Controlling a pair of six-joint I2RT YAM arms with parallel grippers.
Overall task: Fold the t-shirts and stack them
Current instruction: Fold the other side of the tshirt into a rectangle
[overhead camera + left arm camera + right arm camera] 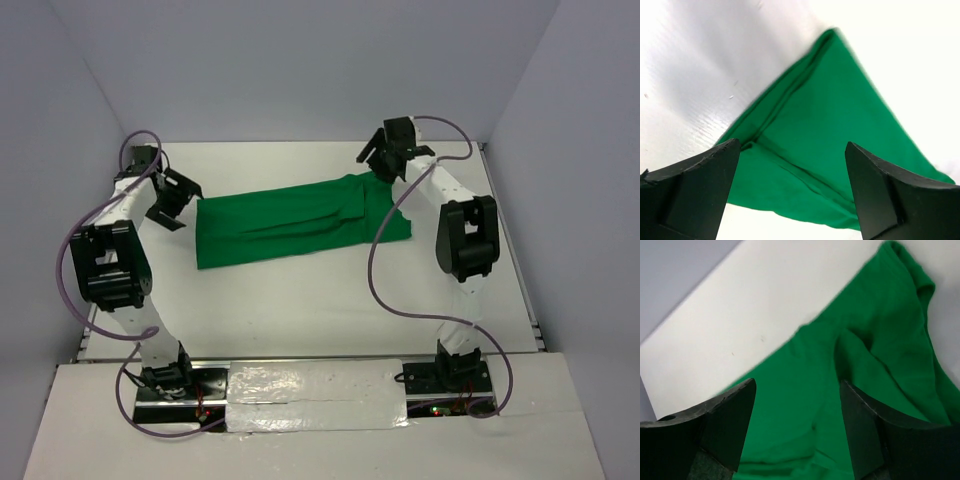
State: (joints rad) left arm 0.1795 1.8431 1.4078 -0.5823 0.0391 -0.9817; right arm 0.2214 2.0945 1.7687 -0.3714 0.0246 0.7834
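A bright green t-shirt (290,225) lies on the white table, folded lengthwise into a long strip running left to right, with a loose sleeve at its right end. My left gripper (172,208) is open just off the strip's left end; its wrist view shows the folded edge of the shirt (830,130) between the two fingers. My right gripper (382,160) is open above the strip's far right end; its wrist view shows rumpled green cloth (850,380) under and between the fingers. Neither gripper holds anything.
The white table (330,300) is enclosed by pale walls at the back and both sides. Purple cables loop off both arms. The arm bases stand on either side of a foil-taped strip (310,395) at the near edge.
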